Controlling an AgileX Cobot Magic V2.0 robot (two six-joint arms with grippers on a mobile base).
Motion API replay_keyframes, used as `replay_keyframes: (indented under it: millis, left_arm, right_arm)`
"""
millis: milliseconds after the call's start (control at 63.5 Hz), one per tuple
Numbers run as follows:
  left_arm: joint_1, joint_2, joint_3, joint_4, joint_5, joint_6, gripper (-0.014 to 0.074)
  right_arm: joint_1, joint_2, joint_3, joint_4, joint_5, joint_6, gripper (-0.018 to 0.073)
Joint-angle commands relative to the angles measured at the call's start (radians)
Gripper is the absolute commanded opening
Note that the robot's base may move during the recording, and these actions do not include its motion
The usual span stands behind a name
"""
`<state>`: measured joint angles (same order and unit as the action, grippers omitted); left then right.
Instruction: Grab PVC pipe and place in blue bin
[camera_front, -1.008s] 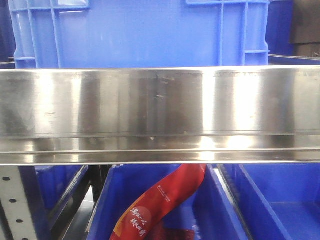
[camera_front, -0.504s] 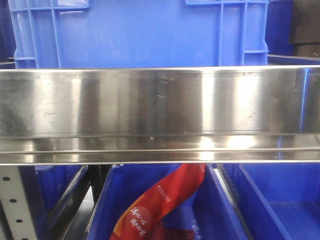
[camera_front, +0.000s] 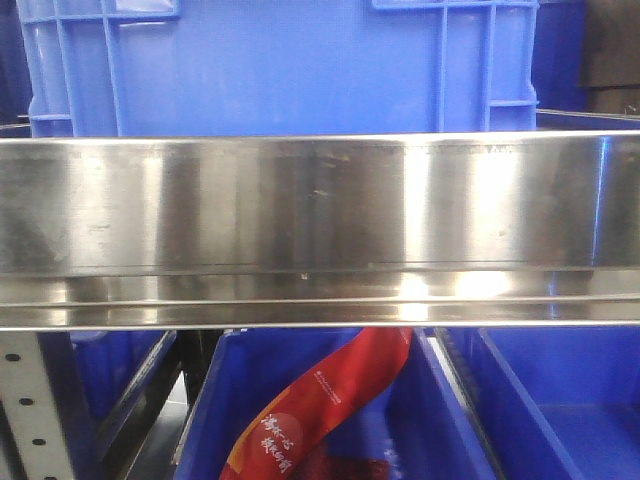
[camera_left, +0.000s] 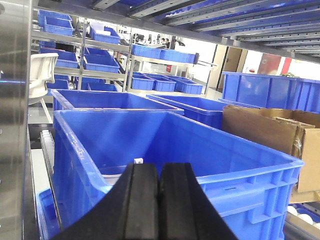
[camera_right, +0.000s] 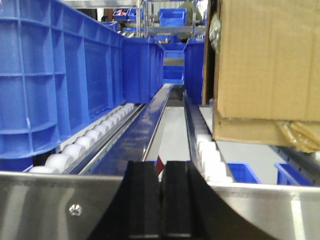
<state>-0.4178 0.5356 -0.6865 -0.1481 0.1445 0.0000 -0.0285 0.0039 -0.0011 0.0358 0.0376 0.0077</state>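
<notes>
— Front view first: anything different from a second ago?
— Hardly. Steel rail (camera_front: 320, 200) across the middle, blue crate (camera_front: 280, 65) above, red packet (camera_front: 320, 400) below; only a slight shift in the glare on the rail's right end. No arm, no PVC pipe here.
— Meaning for the task?
— Probably small arm motion, no visible progress.
— Left wrist view?
— Left gripper (camera_left: 159, 200) pressed narrow, fingers together, poised just above the near rim of the blue bin (camera_left: 250, 170). Small white tip (camera_left: 138, 160) just past the fingers; possibly the pipe, impossible to confirm.
— Right wrist view?
— Right gripper (camera_right: 161, 200) likewise closed, nothing between the fingers, facing a roller track (camera_right: 65, 152) beside a cardboard box (camera_right: 270, 60). No pipe.
</notes>
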Motion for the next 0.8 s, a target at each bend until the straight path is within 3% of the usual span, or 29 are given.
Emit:
replay_keyframes:
  millis: [0, 787]
  left_arm:
    - [-0.008, -0.004, 0.000, -0.006, -0.020, 0.000, -0.0111]
    - [-0.008, -0.004, 0.000, -0.006, -0.020, 0.000, -0.0111]
  right_arm:
    - [0.002, -0.004, 0.001, -0.015, -0.031, -0.002, -0.0168]
    - [0.002, -0.004, 0.001, -0.015, -0.031, -0.002, -0.0168]
